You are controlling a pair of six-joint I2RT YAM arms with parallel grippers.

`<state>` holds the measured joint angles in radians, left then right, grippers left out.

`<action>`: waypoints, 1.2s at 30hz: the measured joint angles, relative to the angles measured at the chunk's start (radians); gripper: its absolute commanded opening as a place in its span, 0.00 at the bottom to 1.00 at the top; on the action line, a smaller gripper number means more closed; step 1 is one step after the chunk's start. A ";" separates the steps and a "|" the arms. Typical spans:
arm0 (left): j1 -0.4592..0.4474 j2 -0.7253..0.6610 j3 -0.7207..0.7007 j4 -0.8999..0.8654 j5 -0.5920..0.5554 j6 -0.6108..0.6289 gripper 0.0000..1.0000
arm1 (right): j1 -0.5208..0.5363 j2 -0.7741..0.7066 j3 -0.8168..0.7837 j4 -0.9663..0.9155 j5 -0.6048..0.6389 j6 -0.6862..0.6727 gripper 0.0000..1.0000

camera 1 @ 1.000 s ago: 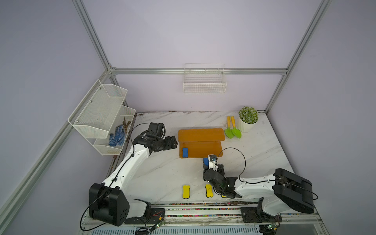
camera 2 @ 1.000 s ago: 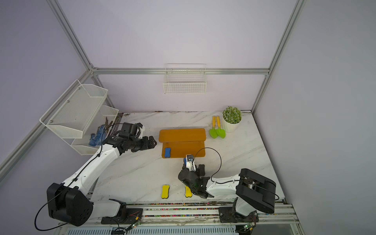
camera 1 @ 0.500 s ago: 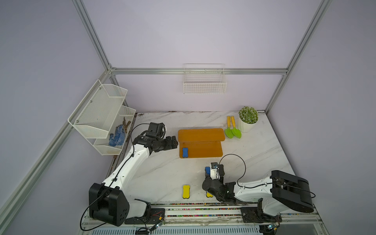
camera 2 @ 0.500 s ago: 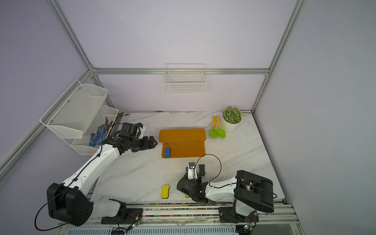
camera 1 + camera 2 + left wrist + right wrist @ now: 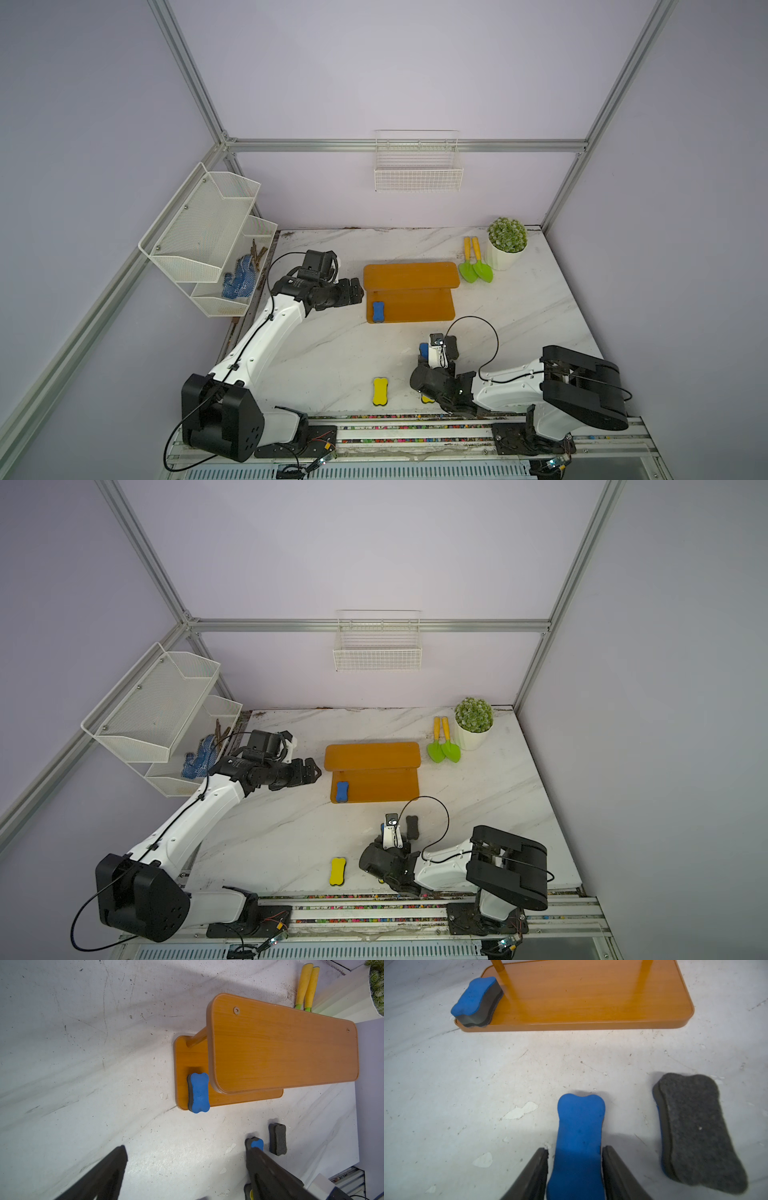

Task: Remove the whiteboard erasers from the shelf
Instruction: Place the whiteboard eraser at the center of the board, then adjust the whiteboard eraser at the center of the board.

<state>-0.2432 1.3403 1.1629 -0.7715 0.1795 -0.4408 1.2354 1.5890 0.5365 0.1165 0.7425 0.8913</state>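
One blue-topped whiteboard eraser (image 5: 377,311) (image 5: 198,1093) lies at the left end of the lower tier of the orange-brown shelf (image 5: 411,272). My left gripper (image 5: 358,291) (image 5: 187,1148) hovers open just left of the shelf, holding nothing. A second blue eraser (image 5: 580,1126) rests on the table in front of the shelf, between the fingers of my open right gripper (image 5: 575,1150), with a thin gap on each side. Beside it lies an eraser with its grey felt up (image 5: 693,1126). A yellow eraser (image 5: 380,390) lies near the front edge, and another yellow one (image 5: 427,400) shows partly under the right arm.
A potted plant (image 5: 507,241) and two green trowels with yellow handles (image 5: 476,266) stand at the back right. A white mesh rack (image 5: 208,232) with blue gloves hangs on the left wall, and a wire basket (image 5: 417,174) hangs on the back wall.
The right gripper has come down and toward the front edge with the blue eraser, set it on the table and loosened its jaws. The left arm has not moved.
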 measured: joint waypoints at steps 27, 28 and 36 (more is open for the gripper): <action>0.000 0.000 -0.008 0.003 0.000 0.000 0.94 | -0.087 -0.201 -0.029 0.008 -0.075 -0.069 0.59; 0.000 0.000 -0.012 0.005 0.000 0.000 0.94 | -0.088 -0.214 -0.035 -0.001 -0.085 -0.064 0.59; 0.000 0.000 -0.019 0.004 0.000 0.000 0.94 | -0.097 -0.230 -0.085 -0.014 -0.176 -0.042 0.61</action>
<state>-0.2432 1.3407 1.1442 -0.7673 0.1791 -0.4404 1.1385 1.3590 0.4519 0.1024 0.5663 0.8490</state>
